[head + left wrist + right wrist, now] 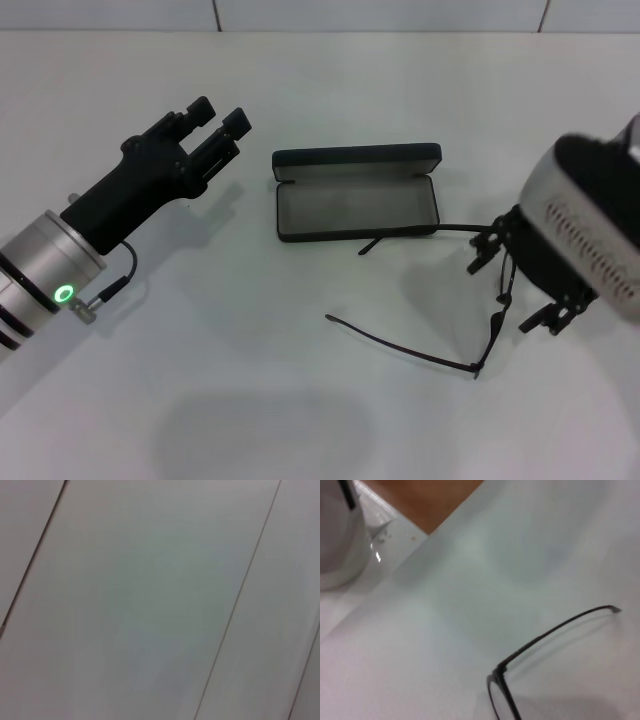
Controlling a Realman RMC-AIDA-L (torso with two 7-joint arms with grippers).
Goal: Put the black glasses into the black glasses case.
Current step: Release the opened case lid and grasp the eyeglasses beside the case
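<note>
Right tool [510, 275] at black glasses [440, 350], no legible writing

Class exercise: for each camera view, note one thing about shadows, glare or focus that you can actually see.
Head view: soft grey shadows lie on the white table beside the left gripper and under the glasses; the open case looks sharp. Left wrist view: only a flat, featureless pale surface with thin lines. Right wrist view: the glasses frame is slightly soft, with small glints of glare on the pale object in the corner.

the desk [300, 420] is smooth, matt white. the black glasses [480, 360] look like thin wire with clear lenses. the black glasses case [356, 190] has a matt black shell and soft-looking grey lining.
</note>
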